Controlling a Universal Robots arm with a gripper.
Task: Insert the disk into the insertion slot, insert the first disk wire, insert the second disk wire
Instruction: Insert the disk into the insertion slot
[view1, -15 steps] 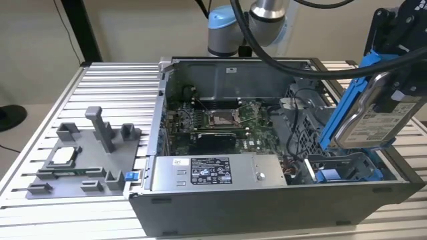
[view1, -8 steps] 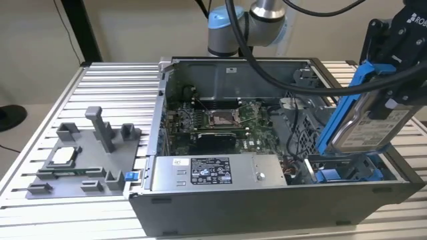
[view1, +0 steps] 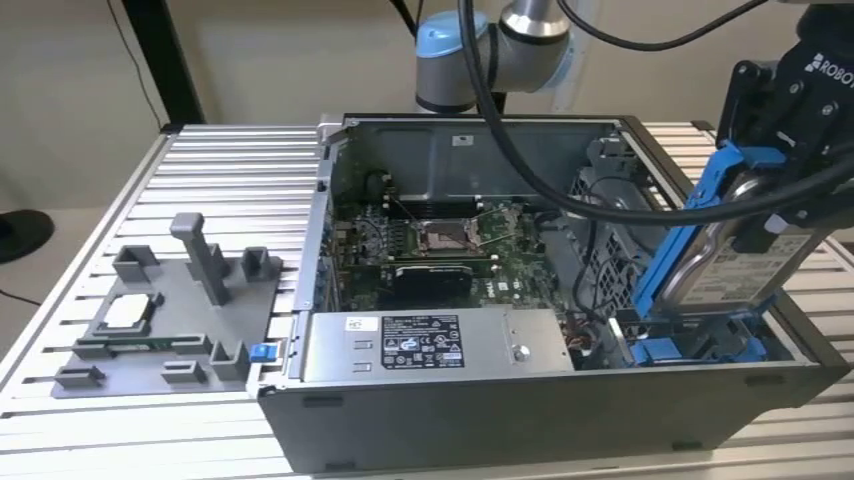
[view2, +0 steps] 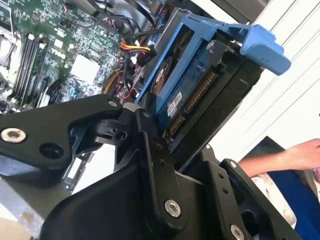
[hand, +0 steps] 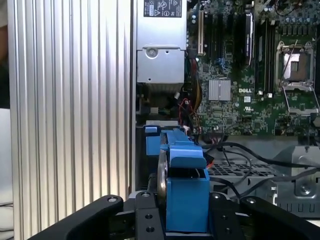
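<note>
Soft, even indoor light. Glare whitens the ribbed worktop (hand: 70, 100) beside the computer case (view1: 534, 420); the case's interior shows clearly.

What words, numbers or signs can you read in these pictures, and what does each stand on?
Only DELL, on the motherboard, reads whole.
Label on the grey power supply box: print too small.
Label on the disk held by the hand: too small.
White letters on the hand: cut off at the picture's edge.
Sticker on the disk's underside: too small.
Other white marks on the motherboard: too small.
</note>
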